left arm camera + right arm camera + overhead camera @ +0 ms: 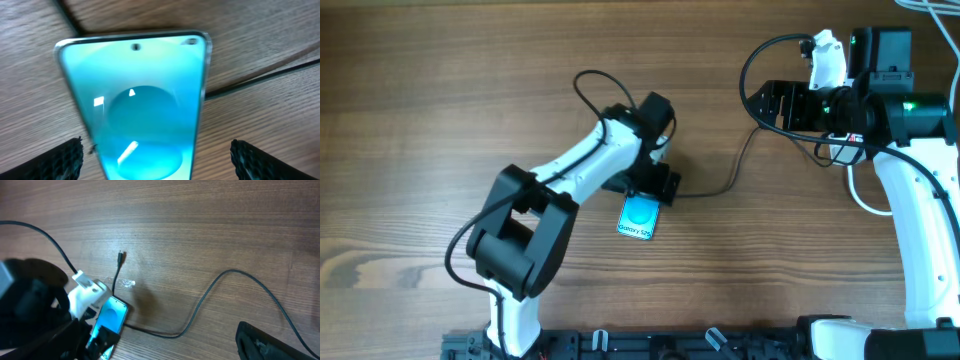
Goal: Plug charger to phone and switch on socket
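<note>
Phone (135,105) fills the left wrist view, lying flat on the bench (260,35) directly under the left tool (162,162). That tool is spread wide, with one ribbed black fingertip (67,160) on each side of the handset, and neither can be seen touching it. The phone is a slim rectangle with rounded corners and a thin silvery rim. Its glossy glass glows teal around a darker disc and catches small white glints, and a punch-hole lens sits near its far edge.

Just past that far end, the charger (260,75) crosses the bench as a thin black matte line. From above, it leaves the phone's side, runs right across the bench and curves up toward the right arm. In the right wrist view its small plug (121,256) lies free on the bench, beyond the phone and apart from it.

The bench is brown wood with a fine straight grain.

Farthest off, the right tool (785,105) hangs over the bench's far right, well apart from the phone. It is wide open.
</note>
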Controlling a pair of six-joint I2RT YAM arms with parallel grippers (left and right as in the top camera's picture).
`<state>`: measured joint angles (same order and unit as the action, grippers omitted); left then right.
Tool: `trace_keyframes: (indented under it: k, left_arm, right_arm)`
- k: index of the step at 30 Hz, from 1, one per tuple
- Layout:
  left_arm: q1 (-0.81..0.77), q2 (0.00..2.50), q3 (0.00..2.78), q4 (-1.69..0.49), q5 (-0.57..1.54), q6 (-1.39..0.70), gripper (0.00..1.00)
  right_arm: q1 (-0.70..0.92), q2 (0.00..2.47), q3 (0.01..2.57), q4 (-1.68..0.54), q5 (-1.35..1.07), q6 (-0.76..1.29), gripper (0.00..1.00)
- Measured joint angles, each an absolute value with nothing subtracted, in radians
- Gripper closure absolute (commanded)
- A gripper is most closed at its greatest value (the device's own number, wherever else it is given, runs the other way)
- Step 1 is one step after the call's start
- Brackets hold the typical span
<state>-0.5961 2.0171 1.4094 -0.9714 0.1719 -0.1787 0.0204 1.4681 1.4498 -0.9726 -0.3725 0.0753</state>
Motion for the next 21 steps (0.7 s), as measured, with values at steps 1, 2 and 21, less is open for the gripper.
trace_keyframes:
  k: [1, 2, 21]
  left_arm:
    - [-0.61, 2.017, 1.405, -0.959, 0.158, -0.188, 0.0]
    - [-0.62, 2.017, 1.401, -0.952, 0.138, -0.201, 0.0]
    - [-0.704, 1.999, 1.312, -0.868, 0.049, -0.336, 0.11]
  right_arm:
    - [0.02, 1.468, 1.45, -0.973, -0.373, 0.076, 0.0]
    - [0.02, 1.468, 1.45, -0.973, -0.373, 0.075, 0.0]
    - [0.021, 1.468, 1.45, -0.987, -0.372, 0.076, 0.0]
